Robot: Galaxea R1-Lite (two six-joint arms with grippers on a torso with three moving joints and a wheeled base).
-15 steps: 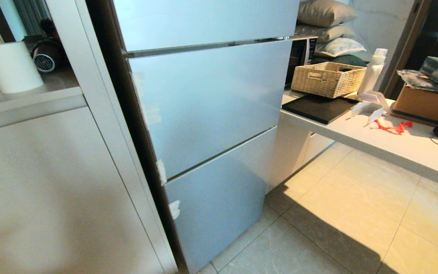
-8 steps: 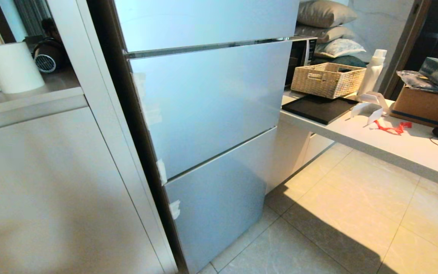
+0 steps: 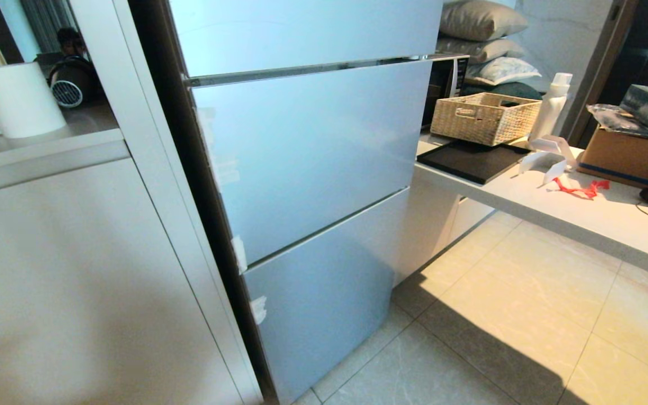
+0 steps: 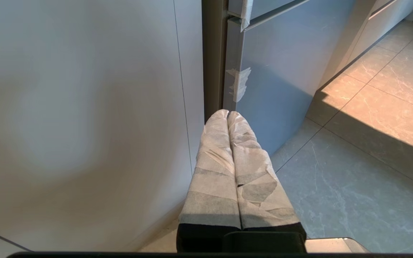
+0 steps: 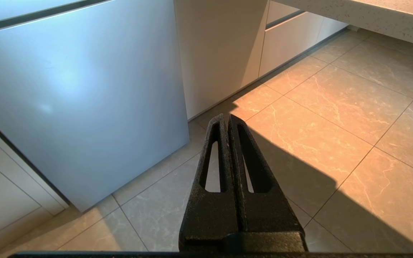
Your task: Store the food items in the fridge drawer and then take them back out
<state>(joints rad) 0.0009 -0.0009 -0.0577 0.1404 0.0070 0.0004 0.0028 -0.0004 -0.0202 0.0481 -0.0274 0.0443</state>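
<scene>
With both grippers pressed shut and empty, the left gripper (image 4: 228,116) and right gripper (image 5: 227,120) are hung low before the fridge (image 3: 313,163); its panels are closed, the drawer and food unseen, so a panel must be opened next

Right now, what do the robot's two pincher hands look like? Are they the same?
No. The left gripper has two long fingers wrapped in crinkly white-grey tape, black at the base. The right gripper is bare rough black, with tapered fingers that each have a long slot cut through. No cables or markings show.
</scene>
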